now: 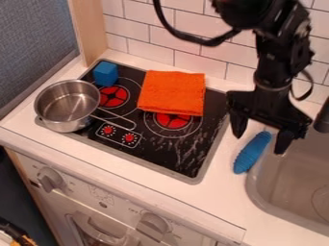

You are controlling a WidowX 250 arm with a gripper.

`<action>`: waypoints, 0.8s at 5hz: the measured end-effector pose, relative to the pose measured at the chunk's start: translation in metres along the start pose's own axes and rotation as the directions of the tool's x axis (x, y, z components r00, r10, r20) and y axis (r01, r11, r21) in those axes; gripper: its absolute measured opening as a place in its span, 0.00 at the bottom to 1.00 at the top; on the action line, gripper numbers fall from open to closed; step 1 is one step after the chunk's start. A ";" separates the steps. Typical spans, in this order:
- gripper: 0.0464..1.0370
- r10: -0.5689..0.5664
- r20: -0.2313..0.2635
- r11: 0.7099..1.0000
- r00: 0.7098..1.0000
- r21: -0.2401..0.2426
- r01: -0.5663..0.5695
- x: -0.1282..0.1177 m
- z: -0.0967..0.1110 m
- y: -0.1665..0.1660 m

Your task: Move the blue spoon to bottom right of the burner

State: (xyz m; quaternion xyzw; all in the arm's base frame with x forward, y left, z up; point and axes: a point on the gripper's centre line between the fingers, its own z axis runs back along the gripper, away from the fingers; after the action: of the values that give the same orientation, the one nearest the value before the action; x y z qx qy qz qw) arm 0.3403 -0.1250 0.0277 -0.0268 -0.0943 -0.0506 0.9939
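Blue spoon (251, 153), ridged, oblong, softly tapered

I lose the top of the arm (273, 62) past the upper edge, and the sink (276, 175) and black fitting (323, 117) run off to my right. The orange cloth (172, 91) hides part of a burner (172, 121) — and I can't identify the dark-and-yellow thing (15, 234), cropped at bottom left.

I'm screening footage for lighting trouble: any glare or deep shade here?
Camera view: pale streaks on the black stovetop, glare or smears, I can't tell; shiny highlights in the round steel pot; the black two-finger gripper mostly dark, with little surface detail.
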 end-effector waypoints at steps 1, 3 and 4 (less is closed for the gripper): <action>0.96 0.012 -0.047 1.000 0.999 0.010 -0.011 -0.005 -0.024 0.006; 0.65 -0.015 -0.005 1.000 1.000 0.007 0.015 0.026 -0.037 0.000; 0.36 -0.013 0.000 1.000 1.000 0.006 0.013 0.028 -0.038 -0.001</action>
State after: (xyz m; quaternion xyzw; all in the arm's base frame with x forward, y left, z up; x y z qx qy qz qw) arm 0.3749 -0.1308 -0.0041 -0.0231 -0.0946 -0.0568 0.9936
